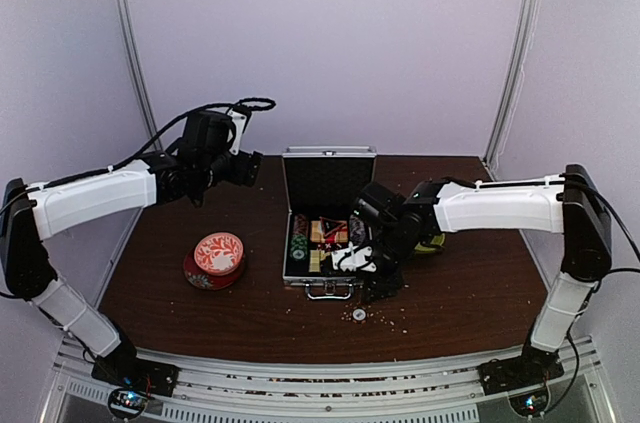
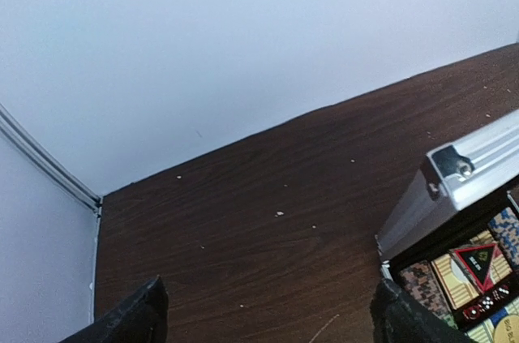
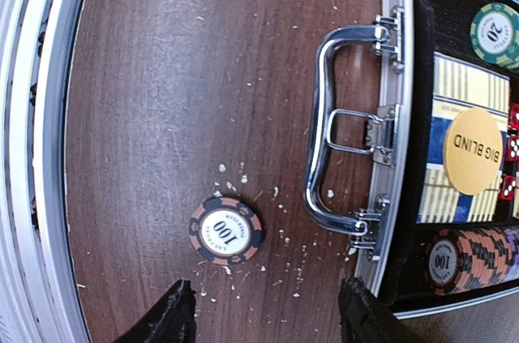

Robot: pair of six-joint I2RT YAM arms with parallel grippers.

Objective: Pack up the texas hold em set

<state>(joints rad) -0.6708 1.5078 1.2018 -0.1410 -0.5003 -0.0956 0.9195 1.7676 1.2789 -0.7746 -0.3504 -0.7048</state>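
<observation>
While the left hand (image 1: 252,169) hovers high over the far left of the counter (image 1: 180,233), its fingers spread apart and holding nothing, it sits well away from anything that needs packing. Below it and nearer the front stands the round red tin (image 1: 215,259), which is no part of the job. Moving rightward, the silver case (image 1: 325,233) lies open at the middle of the counter with its lid upright at the back; its black tray already holds striped chips, card decks, small red dice and a yellow Big Blind button (image 3: 473,151). Its chrome handle (image 3: 340,128) faces the near edge, with its long axis running along the case's front wall. Just in front of that handle, on bare wood among pale crumbs, one loose chip marked 100 (image 3: 226,231) lies flat. The right hand (image 3: 263,315) hangs just above it, fingers partly apart and empty, the chip slightly ahead of them and toward the left finger (image 3: 166,319) in the wrist view. The right arm is plainly the nearer one, so the coming pick likely turns on centring that hand over the chip and coming straight down, then carrying it the short way back over the handle into the case.
</observation>
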